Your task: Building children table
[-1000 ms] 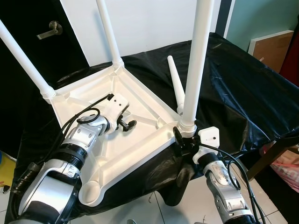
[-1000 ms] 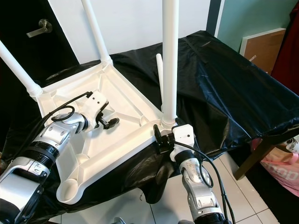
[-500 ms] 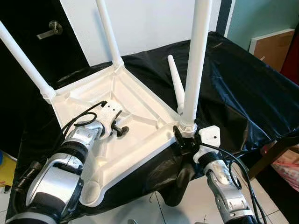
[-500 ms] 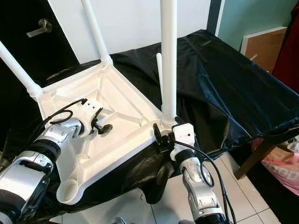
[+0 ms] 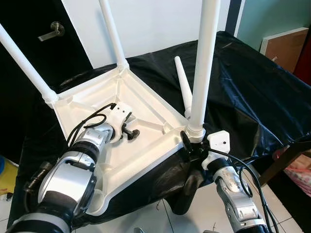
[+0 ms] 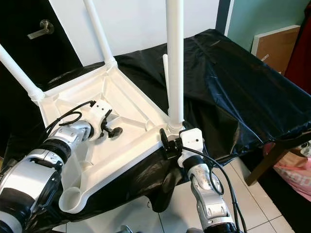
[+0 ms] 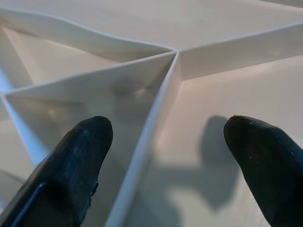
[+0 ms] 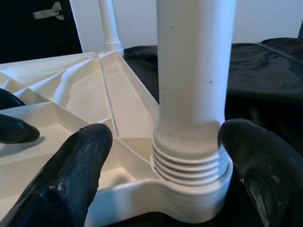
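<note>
The white children's table (image 5: 141,121) lies upside down on a black cloth (image 5: 252,92) in front of me, its ribbed underside facing up like a shallow tray. My left gripper (image 5: 130,131) is inside that tray, near the middle, with its fingers (image 7: 78,161) spread apart over a junction of raised ribs (image 7: 161,94); they hold nothing, and I cannot tell whether the tips touch the plastic.

Three legs stand upright in corner sockets: one at the far left corner (image 5: 24,63), one at the far corner (image 5: 112,36), and one at the near right corner (image 5: 204,63). The nearest corner socket (image 6: 69,196) holds no leg. A fourth leg (image 5: 182,87) lies on the cloth beyond the table's right edge, partly hidden behind the standing near right leg.

My right gripper (image 8: 189,156) sits at the threaded base of that near right leg, one finger (image 8: 75,175) on either side of the collar. The fingers are wide; in my right wrist view they flank the threads closely, but I cannot say that they press on them.

Two standing legs run out past the top of my eye views, the far left one past the left edge. A dark door with a lever handle (image 5: 51,31) stands behind the table, and a brown board (image 5: 286,46) leans at the far right.
</note>
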### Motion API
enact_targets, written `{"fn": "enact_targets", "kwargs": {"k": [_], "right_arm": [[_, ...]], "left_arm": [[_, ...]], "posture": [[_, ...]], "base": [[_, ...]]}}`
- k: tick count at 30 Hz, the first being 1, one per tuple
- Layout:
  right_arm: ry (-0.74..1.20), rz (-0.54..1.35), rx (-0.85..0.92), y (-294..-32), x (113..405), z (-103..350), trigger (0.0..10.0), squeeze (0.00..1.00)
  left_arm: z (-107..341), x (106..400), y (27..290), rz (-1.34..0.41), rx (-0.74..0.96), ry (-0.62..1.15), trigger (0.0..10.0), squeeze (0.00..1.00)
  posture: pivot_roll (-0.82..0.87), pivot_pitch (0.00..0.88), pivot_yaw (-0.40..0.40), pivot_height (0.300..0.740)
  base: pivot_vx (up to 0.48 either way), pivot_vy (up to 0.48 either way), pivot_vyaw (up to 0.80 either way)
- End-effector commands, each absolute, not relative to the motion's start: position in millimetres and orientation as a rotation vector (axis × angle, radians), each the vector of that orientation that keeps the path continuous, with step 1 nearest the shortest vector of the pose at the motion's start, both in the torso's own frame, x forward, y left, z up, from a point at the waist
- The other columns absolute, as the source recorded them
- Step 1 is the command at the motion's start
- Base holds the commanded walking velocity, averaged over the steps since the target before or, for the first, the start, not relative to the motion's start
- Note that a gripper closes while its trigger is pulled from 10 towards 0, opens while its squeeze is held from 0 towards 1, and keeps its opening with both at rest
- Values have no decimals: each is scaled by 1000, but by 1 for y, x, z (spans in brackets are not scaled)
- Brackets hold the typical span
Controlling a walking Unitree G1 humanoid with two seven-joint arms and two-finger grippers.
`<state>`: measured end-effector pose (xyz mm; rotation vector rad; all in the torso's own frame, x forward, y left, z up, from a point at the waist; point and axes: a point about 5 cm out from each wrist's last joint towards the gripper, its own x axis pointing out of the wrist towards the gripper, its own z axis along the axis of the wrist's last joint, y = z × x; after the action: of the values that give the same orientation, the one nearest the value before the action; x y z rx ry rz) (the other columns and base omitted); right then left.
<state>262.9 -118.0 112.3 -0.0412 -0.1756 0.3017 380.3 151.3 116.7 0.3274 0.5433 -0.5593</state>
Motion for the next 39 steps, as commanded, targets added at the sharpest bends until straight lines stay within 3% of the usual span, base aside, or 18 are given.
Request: {"fn": "enact_targets", "kwargs": {"k": [1, 3, 4, 7, 9, 18, 39], "right_arm": [[-160, 310, -44, -116, 261, 110, 10000, 0], [-158, 303, -44, -115, 261, 110, 10000, 0], [-158, 298, -44, -115, 261, 109, 10000, 0], [-158, 295, -45, -115, 260, 109, 10000, 0], [-162, 282, -40, -115, 260, 110, 10000, 0], [-161, 270, -38, -116, 259, 110, 10000, 0], [-156, 293, -44, -113, 261, 112, 10000, 0]], "left_arm": [[114, 382, 162, -424, 344, 562, 10000, 0], [112, 382, 163, -419, 365, 584, 10000, 0], [111, 381, 163, -414, 375, 592, 8745, 0], [111, 381, 164, -410, 380, 596, 8745, 0], [110, 381, 168, -379, 361, 597, 0, 0], [112, 382, 173, -341, 354, 582, 0, 0], [108, 375, 212, -230, 339, 605, 0, 0]], "posture": [[-207, 40, 150, 740], [-212, 42, 158, 740], [-217, 43, 164, 740], [-217, 43, 164, 740], [-228, 47, 173, 740], [-230, 51, 177, 740], [-204, 61, 155, 740]], "base": [[0, 0, 0], [0, 0, 0], [0, 0, 0], [0, 0, 0], [0, 0, 0], [0, 0, 0], [0, 0, 0]]}}
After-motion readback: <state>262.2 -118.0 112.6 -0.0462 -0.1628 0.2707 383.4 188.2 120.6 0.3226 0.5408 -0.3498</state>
